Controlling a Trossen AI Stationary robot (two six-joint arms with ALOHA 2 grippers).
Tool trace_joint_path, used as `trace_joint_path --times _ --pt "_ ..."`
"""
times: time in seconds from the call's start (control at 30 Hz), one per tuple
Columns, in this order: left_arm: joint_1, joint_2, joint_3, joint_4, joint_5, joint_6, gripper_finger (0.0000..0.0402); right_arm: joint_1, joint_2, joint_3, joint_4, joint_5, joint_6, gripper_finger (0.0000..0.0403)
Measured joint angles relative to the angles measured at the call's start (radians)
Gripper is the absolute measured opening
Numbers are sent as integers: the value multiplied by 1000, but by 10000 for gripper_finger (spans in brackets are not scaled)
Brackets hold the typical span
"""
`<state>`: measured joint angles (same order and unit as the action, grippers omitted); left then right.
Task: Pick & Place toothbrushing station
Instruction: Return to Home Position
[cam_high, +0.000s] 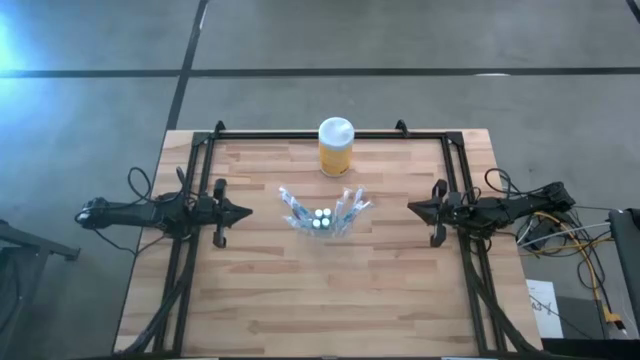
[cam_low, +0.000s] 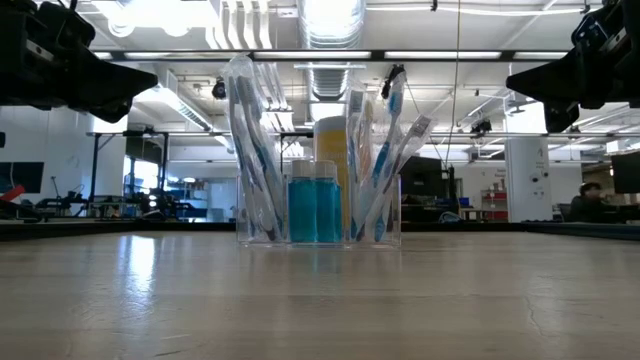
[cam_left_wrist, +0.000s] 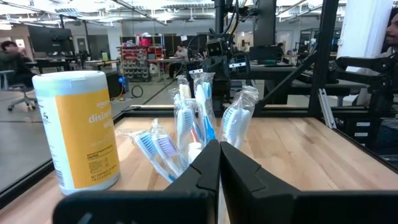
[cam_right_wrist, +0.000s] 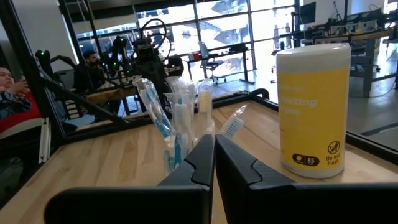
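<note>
Left gripper and right gripper: fingers pressed together, empty, each well apart from the clear holder standing between them. Toothbrushes lean out over its rim; likely risk: a low swing catches a brush head and tips the light holder.

Clear, glossy plastic holder on a pale wood-plank surface (faintly shiny up close); toothbrushes in crinkly clear wrap.

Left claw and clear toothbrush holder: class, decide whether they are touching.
Apart. The high view shows bare wood between the left claw and the clear toothbrush holder; the right claw waits opposite.
</note>
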<state>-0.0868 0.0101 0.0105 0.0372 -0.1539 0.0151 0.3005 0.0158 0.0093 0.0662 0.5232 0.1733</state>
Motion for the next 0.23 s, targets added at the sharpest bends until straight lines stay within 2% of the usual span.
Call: trace_joint_path --times 0.23 --pt "0 0 0 0 0 0 16 0 0 0 0 0 0 13"
